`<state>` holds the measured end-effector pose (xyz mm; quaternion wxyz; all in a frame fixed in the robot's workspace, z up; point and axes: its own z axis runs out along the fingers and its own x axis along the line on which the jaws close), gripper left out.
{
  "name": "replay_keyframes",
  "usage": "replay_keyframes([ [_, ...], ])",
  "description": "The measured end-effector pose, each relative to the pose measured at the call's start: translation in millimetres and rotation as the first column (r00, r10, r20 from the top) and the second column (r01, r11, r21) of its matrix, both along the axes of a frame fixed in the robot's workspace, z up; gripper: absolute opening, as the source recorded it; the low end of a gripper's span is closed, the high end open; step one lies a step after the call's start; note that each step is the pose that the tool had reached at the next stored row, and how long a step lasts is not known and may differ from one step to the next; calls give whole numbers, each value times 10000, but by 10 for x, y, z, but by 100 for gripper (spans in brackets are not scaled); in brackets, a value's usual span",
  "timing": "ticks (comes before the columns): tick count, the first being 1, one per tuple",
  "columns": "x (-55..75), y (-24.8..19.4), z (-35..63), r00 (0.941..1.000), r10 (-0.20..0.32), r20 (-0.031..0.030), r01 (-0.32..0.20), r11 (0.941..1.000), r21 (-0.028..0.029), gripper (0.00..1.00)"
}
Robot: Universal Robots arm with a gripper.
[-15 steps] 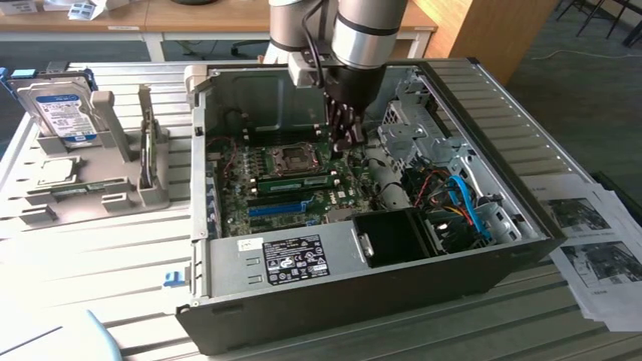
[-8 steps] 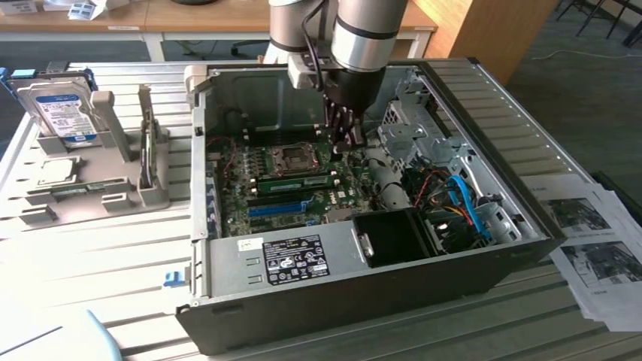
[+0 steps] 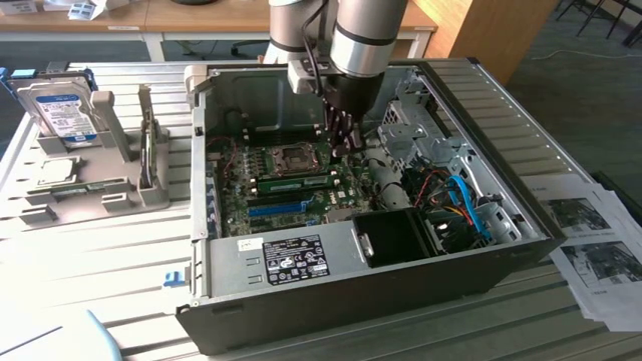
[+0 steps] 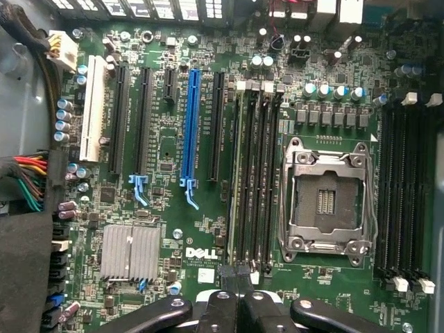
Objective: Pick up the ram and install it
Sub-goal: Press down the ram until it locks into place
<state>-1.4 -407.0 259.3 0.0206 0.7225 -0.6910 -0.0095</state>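
Observation:
The ram (image 3: 297,183), a long green stick, stands on edge in a memory slot of the motherboard inside the open computer case (image 3: 331,263), just in front of the CPU socket (image 3: 294,158). In the wrist view the ram (image 4: 238,173) is seen from its top edge, in the slot row beside the CPU socket (image 4: 325,201). My gripper (image 3: 345,147) hangs inside the case a little above the board, past one end of the ram. Its black fingers are shut together with nothing between them, and my gripper (image 4: 236,272) sits over the end of the memory slots.
A bright blue slot strip (image 4: 191,125) and black expansion slots lie beside the memory slots. Cables (image 3: 461,203) and a black fan housing (image 3: 396,237) crowd the case's right. A hard drive (image 3: 60,113) stands in a grey holder (image 3: 110,188) on the exterior view's left. Papers (image 3: 592,248) lie on the right.

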Motion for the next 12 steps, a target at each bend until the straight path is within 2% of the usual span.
replay_keyframes([
  [12,0,0,-140,10000,0,0,0,10000,0,9],
])
